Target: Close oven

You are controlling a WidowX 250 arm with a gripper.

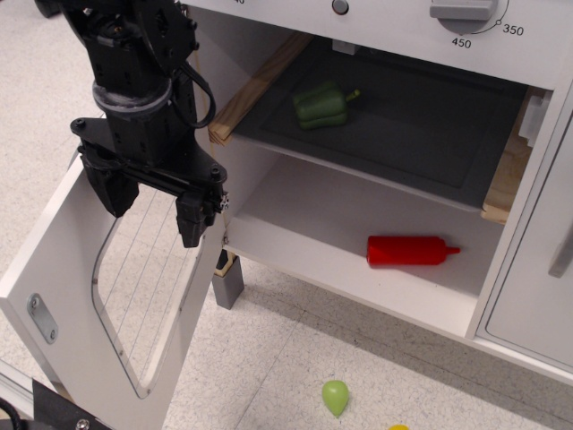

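Note:
The white toy oven [358,260] stands open, its cavity showing a dark tray [403,125] on wooden rails. Its large door [63,269] hangs swung out to the left, with the rounded wire-lined window [148,287] facing me. The temperature dial [466,11] sits above the cavity at the top edge. My black gripper [152,210] hangs over the door's upper edge near the hinge side. Its two fingers [191,219] point down, spread apart and empty. The door's bar handle is out of view.
A green toy pepper [322,103] lies on the tray. A red ketchup bottle [412,251] lies on the oven floor. A green pear-like toy [335,396] lies on the floor. A narrow white cupboard door [537,278] with a grey handle is at right.

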